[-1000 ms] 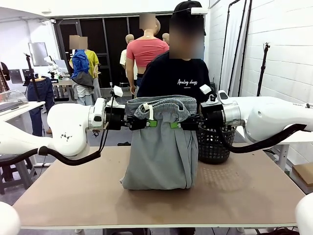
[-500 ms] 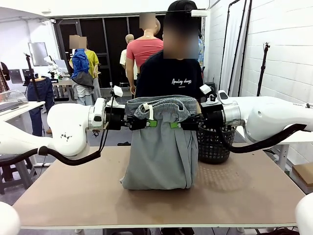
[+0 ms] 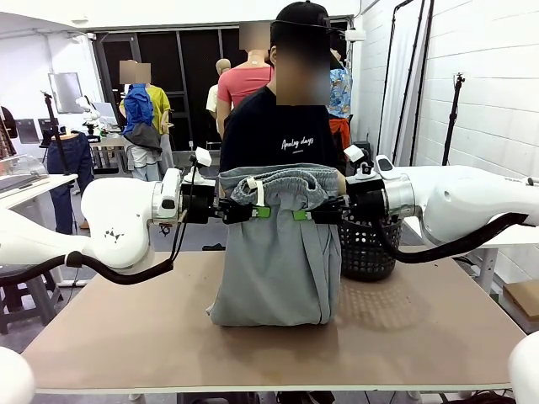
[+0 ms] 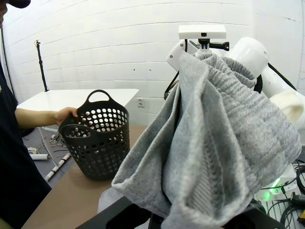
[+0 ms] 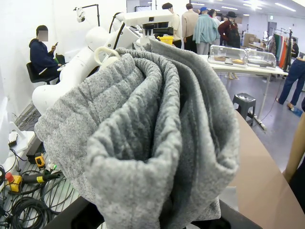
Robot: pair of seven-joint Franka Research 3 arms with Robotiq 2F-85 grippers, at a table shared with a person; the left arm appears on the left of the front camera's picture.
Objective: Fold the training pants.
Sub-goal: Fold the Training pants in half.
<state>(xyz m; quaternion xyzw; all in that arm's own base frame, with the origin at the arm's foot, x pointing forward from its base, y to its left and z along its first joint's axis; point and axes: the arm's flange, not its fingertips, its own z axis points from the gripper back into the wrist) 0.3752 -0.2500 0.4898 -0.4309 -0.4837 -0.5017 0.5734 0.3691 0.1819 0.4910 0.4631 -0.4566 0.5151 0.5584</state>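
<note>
Bright, even overhead indoor light. Soft shadow on the table beside the training pants. Front view sharp. Both wrist views bend lines at edges; nearest cloth slightly soft. Ceiling lights glare in right wrist view.

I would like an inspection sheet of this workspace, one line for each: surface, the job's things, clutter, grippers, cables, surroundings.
Surface: brown table, bare around the garment.
Job's things: training pants, grey, held up by the waistband; the lower end is flat and smooth; white drawstring hangs at the front.
Clutter: black mesh basket on the far right part of the table; the person's hand is at its rim.
Grippers: left gripper shut on the waistband's left side; right gripper shut on its right side.
Cables: black cables loop under both arms above the table.
Surroundings: person in a black T-shirt at the far side; white brick wall on the right.
</note>
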